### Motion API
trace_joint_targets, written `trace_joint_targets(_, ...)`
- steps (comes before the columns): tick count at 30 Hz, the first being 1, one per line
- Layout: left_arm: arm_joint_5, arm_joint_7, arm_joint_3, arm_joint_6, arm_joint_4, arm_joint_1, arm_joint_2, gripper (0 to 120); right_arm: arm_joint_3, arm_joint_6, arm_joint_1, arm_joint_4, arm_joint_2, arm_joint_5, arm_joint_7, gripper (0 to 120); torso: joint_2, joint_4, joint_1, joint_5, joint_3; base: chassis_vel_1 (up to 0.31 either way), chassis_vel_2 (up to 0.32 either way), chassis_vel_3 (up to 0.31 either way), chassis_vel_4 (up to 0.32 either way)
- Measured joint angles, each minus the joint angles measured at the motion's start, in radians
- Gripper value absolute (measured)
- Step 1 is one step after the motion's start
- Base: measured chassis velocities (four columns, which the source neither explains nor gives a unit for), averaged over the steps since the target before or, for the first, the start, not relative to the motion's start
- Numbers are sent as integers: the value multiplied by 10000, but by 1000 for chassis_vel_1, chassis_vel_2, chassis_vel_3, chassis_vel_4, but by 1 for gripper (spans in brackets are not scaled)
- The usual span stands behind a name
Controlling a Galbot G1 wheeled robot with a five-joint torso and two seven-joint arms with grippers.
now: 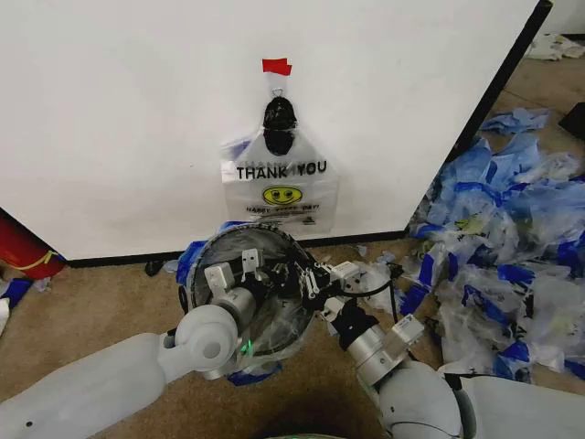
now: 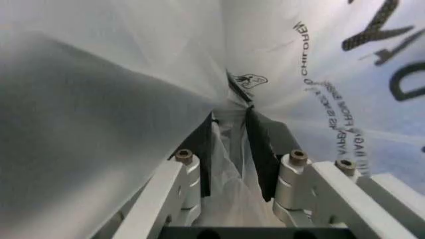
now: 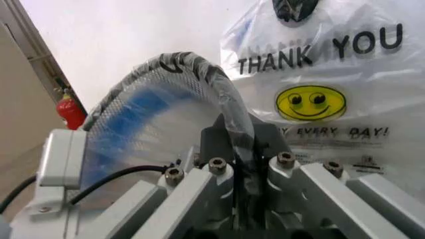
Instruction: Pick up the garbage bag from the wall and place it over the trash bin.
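Observation:
The garbage bag (image 1: 279, 183) (image 3: 332, 99), clear with "THANK YOU" and a yellow smiley, hangs from a black hook (image 1: 278, 112) on the white wall (image 1: 119, 119) under red tape (image 1: 276, 66). Just below it, the black mesh trash bin (image 1: 274, 320) (image 3: 166, 74) is tipped on its side and wrapped in clear plastic film (image 2: 319, 74). My left gripper (image 1: 236, 270) (image 2: 231, 112) is inside the bin's mouth, part open, with that printed film between its fingers. At the bin's right edge, my right gripper (image 1: 306, 274) (image 3: 236, 134) is shut on the film-covered rim.
A heap of blue-and-clear plastic bags (image 1: 512, 247) covers the floor to the right. A red cylinder (image 1: 23, 251) stands at the far left by the wall's black base strip (image 1: 110, 260). Brown carpet (image 1: 101, 302) lies in front of the wall.

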Motion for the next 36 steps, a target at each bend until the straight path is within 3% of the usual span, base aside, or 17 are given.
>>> trace_joint_targets(5,-89,-187,8,21,-292,-60,189,28,6,1,33,-177,62,-41,1,0,0,0,0,1,0,0,0,0,0)
trace_joint_targets(10,-389,-441,-130,104,-1162,46,895,37,47,1,152,-510,134,-14,71,0,0,2,0,-2,1,0,0,0,0)
trace_joint_targets(22,-1071,-530,-705,234,-2401,307,1965,36,-5,-44,451,-660,138,65,112,0,0,2,0,2,1,0,0,0,0)
trace_joint_targets(36,-1161,-685,-163,246,-1365,66,1046,36,-802,-268,1558,-276,-680,-575,-279,0,0,0,0,0,1,0,0,0,0)
